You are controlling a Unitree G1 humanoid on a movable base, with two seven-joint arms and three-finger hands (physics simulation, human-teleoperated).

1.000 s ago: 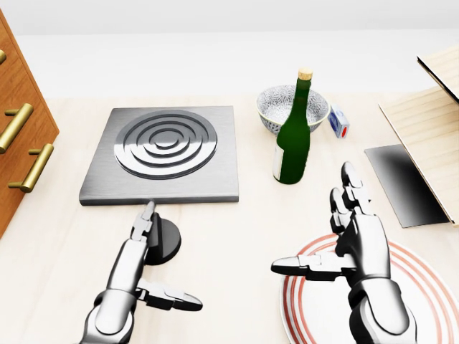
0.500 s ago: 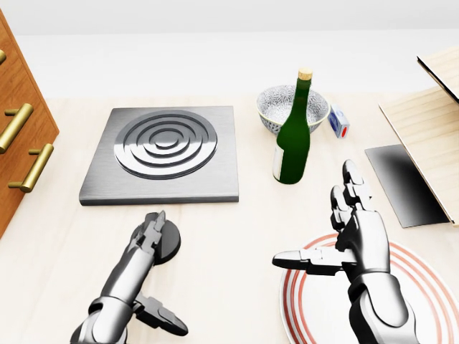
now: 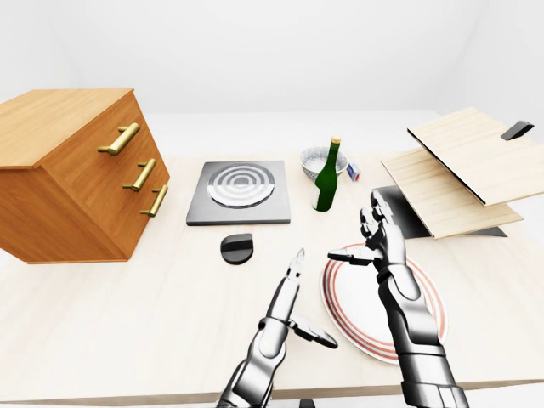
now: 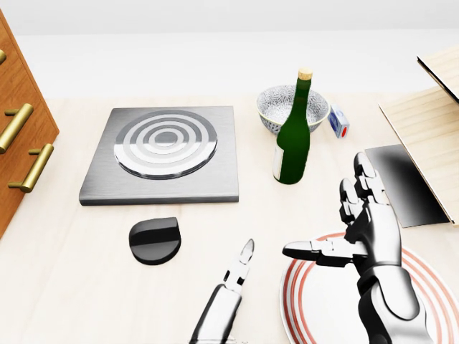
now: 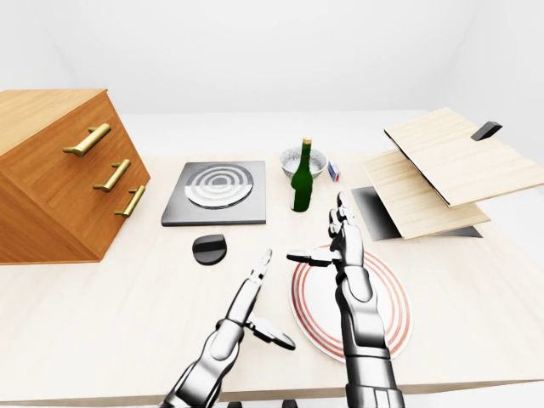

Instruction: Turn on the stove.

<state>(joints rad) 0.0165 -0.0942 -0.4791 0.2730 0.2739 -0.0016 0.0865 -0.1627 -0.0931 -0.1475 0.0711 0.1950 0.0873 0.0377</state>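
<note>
The stove (image 4: pixel 161 154) is a grey square slab with concentric rings that look pale and bright, left of middle in the head view. Its black D-shaped knob (image 4: pixel 155 240) lies on the table just below the slab, with nothing touching it. My left hand (image 3: pixel 313 299) is open, its fingers stretched out, and sits well to the right of and below the knob. Also open is my right hand (image 4: pixel 330 211), spread above the upper edge of a red-ringed plate (image 4: pixel 308 308).
A green bottle (image 4: pixel 293 136) stands right of the stove, with a patterned bowl (image 4: pixel 276 107) and a small blue box (image 4: pixel 339 122) beyond it. A wooden drawer chest (image 3: pixel 76 178) fills the left. Wooden boards (image 3: pixel 459 170) overhang a dark sheet (image 4: pixel 401 179) at the right.
My left hand has left the knob and drawn down and to the right. The knob now shows uncovered. The stove's rings look brighter than before. My right hand drifted slightly right.
</note>
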